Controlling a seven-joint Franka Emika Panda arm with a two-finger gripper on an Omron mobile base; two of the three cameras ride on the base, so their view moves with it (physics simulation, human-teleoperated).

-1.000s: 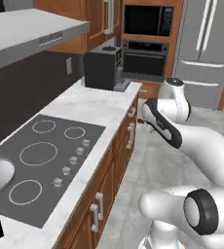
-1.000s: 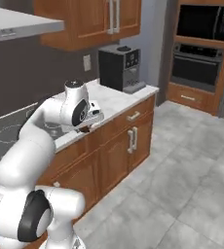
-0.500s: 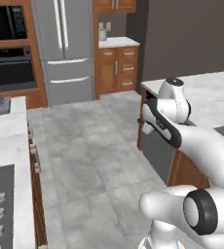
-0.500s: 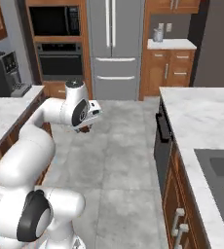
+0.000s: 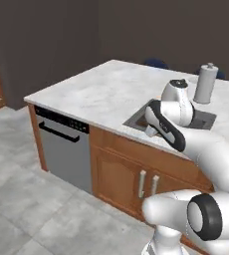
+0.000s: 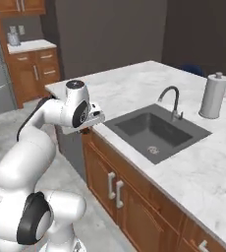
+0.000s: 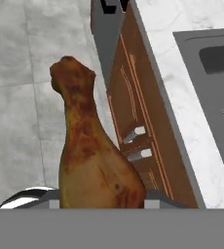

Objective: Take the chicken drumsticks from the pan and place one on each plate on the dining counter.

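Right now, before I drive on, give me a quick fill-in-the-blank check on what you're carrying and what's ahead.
1. The gripper is shut on a chicken ____.
2. The faucet stands behind the dark ____.
3. The paper towel roll stands upright on the white marble ____.

Missing words: drumstick; sink; counter

Drumstick [image 7: 92, 160] in claw [image 7: 102, 198], over floor [image 7: 21, 97]
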